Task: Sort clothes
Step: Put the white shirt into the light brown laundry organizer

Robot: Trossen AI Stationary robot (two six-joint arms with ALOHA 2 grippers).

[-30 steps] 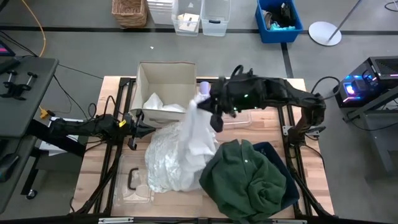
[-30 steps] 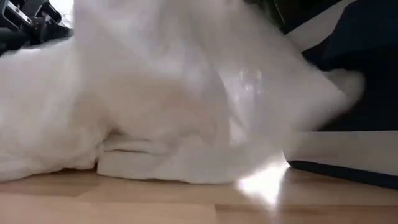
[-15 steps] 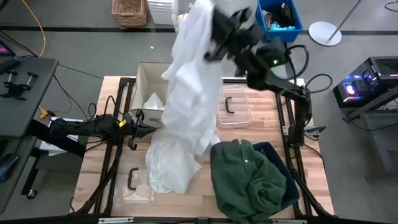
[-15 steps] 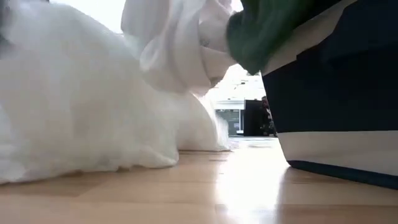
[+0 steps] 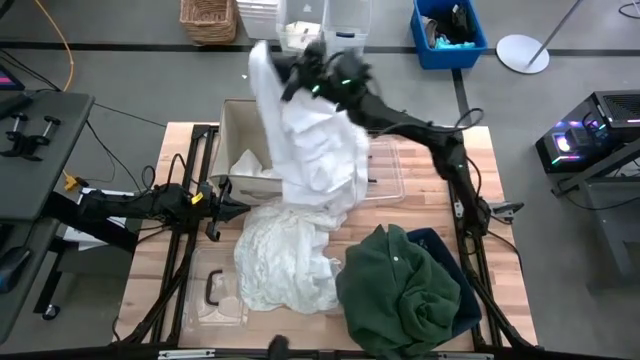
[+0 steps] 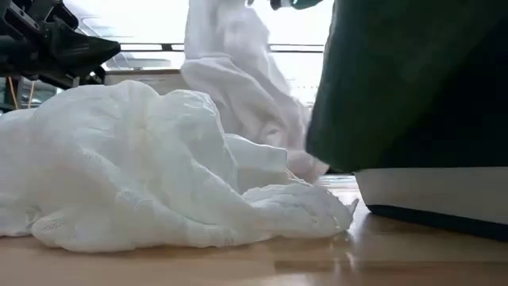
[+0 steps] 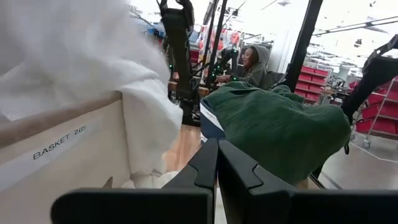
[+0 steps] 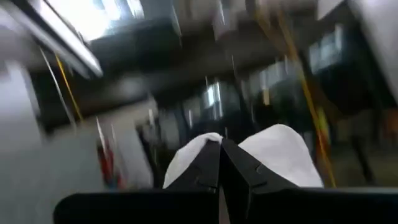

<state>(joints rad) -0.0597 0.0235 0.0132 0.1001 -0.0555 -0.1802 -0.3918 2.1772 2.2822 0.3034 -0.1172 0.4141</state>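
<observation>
three white fabric pieces (image 5: 315, 150) (image 5: 285, 262), one green shirt (image 5: 400, 290), two baskets (image 5: 245, 130), two clear lids (image 5: 215, 290) (image 5: 385, 172).

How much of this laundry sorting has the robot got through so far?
Some white cloth already lies in the cardboard basket. In hand: the right gripper, shut on a white garment, holds it high over the basket's edge. The left gripper waits shut at the table's left. Left on the table: a crumpled white fabric, a dark green shirt and a dark blue basket beneath it.
</observation>
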